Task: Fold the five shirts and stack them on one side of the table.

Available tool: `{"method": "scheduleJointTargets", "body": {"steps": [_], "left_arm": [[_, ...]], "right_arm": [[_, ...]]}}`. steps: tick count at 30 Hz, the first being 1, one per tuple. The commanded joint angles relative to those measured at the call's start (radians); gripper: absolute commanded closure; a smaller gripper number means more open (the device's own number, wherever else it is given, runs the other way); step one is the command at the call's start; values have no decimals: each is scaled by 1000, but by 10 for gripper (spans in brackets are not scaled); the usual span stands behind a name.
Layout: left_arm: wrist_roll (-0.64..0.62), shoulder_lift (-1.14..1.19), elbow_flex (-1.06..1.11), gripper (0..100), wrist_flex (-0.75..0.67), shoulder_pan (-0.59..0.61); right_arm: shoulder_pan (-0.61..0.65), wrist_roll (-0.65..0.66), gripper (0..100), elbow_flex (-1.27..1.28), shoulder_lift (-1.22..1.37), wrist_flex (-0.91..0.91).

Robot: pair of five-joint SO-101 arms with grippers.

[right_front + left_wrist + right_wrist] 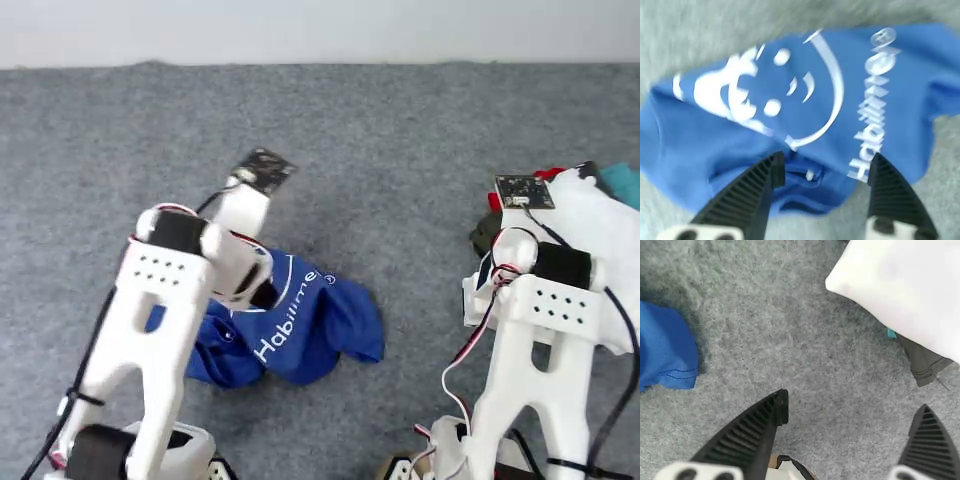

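Observation:
A crumpled blue shirt [300, 325] with white print lies on the grey carpeted table, left of centre. My left gripper [822, 170] hangs open just above it, black fingers [757, 187] spread over a fold of the blue shirt [790, 100]. At the right edge sits a pile of shirts with a white shirt [605, 225] on top, and teal [625, 182], red [545, 176] and dark [484, 236] cloth peeking out beneath. My right gripper [852, 412] is open over bare carpet, between the white shirt [900, 290] and a corner of the blue shirt [665, 347].
Grey carpet [400, 150] covers the whole table, with open room at the back and in the middle. A dark shirt's edge [922, 362] sticks out from under the white one. Both arm bases stand at the front edge.

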State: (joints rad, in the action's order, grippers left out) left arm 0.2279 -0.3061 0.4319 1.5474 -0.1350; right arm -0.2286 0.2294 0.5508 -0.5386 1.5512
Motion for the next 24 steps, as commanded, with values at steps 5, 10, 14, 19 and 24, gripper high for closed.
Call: {"method": "scheduleJointTargets", "body": {"steps": [5,10,14,19,24], "left_arm": [[152,-5,87,786,207,221],[258,-17,217,788,193,302],[261,-8,226,787,112,338],[261,-8,226,787,25,338],[261,-6,237,787,-8,336]], "right_arm": [[7,-11,623,-5,-2,2],[5,-11,623,-5,-2,2],[7,-11,623,-5,-2,-4],[7,-11,623,-3,-2,-5],[7,-11,623,-3,-2,-5]]}}
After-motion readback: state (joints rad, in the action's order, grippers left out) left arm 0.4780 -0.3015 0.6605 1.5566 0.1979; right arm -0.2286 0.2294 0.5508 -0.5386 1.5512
